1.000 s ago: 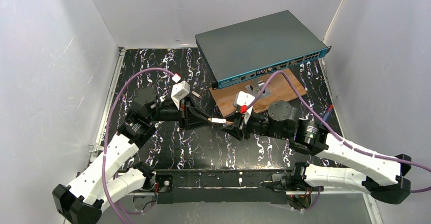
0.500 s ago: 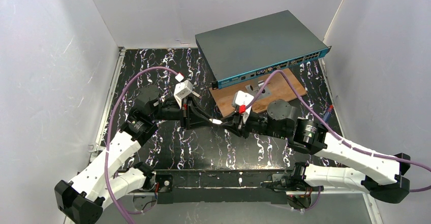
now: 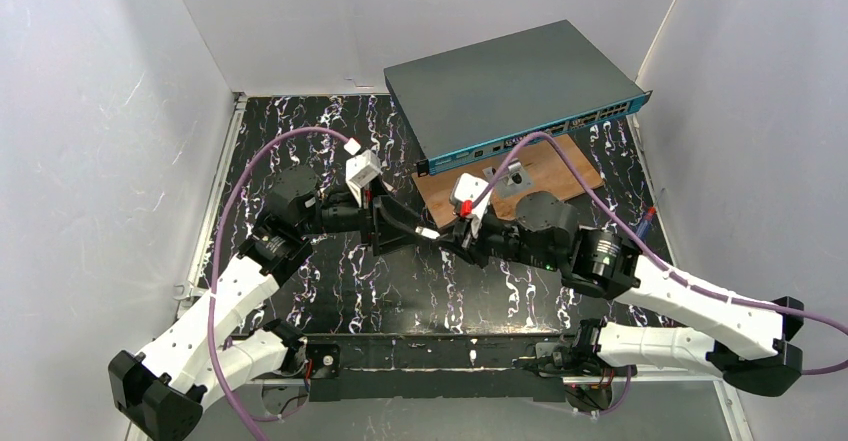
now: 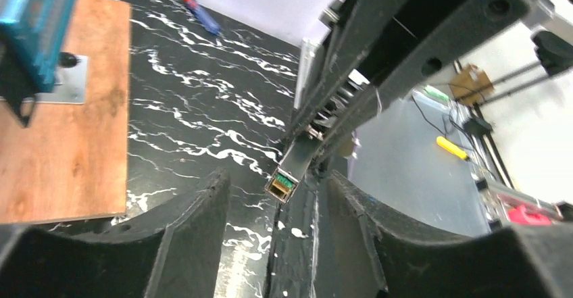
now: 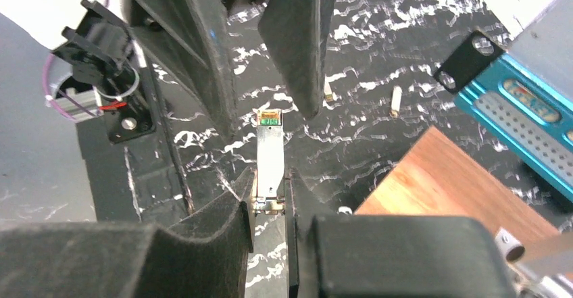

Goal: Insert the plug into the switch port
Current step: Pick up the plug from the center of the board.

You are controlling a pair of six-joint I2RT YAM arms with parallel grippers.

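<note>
The plug (image 3: 428,232) is a small silver metal module held level above the black marbled mat. My right gripper (image 3: 455,243) is shut on its rear end. In the right wrist view the plug (image 5: 268,156) sticks out forward from the right gripper (image 5: 270,191), green tip away from me. My left gripper (image 3: 393,227) is open, and its fingers (image 5: 297,34) stand apart on either side of the plug's tip (image 4: 282,184) without touching it. The switch (image 3: 510,91), a dark grey box with a teal front strip (image 5: 520,102), sits at the back right.
A brown wooden board (image 3: 565,176) with a metal bracket (image 4: 64,85) lies under the switch's front edge. A blue and red pen (image 3: 645,223) lies by the right wall. Two small white pegs (image 5: 396,101) lie on the mat. White walls enclose the area.
The right jaws closed onto the plug's rear end, then the left jaws opened off its tip. Both grippers drifted slightly towards the back.
</note>
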